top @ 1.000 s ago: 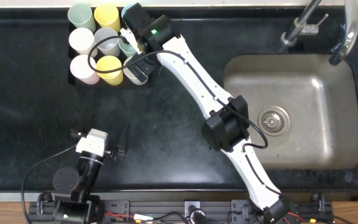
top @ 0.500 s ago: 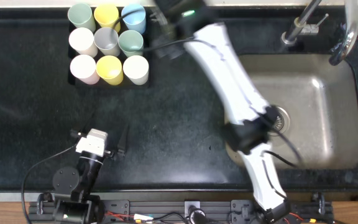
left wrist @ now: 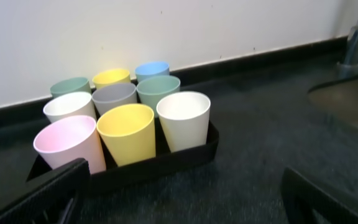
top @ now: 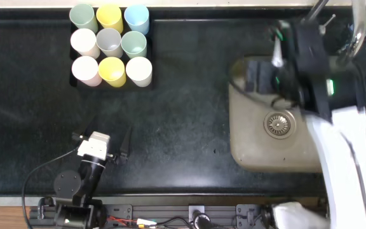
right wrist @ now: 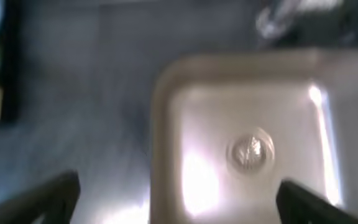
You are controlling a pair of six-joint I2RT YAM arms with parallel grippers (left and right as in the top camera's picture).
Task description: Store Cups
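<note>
Presently: cups racked, right arm over sink

Nine cups [left wrist: 126, 124] stand upright, mouths up, three by three, in the black tray [left wrist: 194, 154] at the back of the dark surface [top: 189, 95], with neighbours touching. The right end effector [right wrist: 179, 205] hangs above the sink [top: 243, 143], fingers spread and carrying nothing. The left end effector [left wrist: 179, 199] sits low near its base facing the tray, likewise spread and empty.

Assessment: storage looks complete.

Hazards: the right arm is close to the faucet [top: 311, 24] and could strike it on a careless swing. Any low pass across the tray would topple the light, tightly packed cups.
</note>
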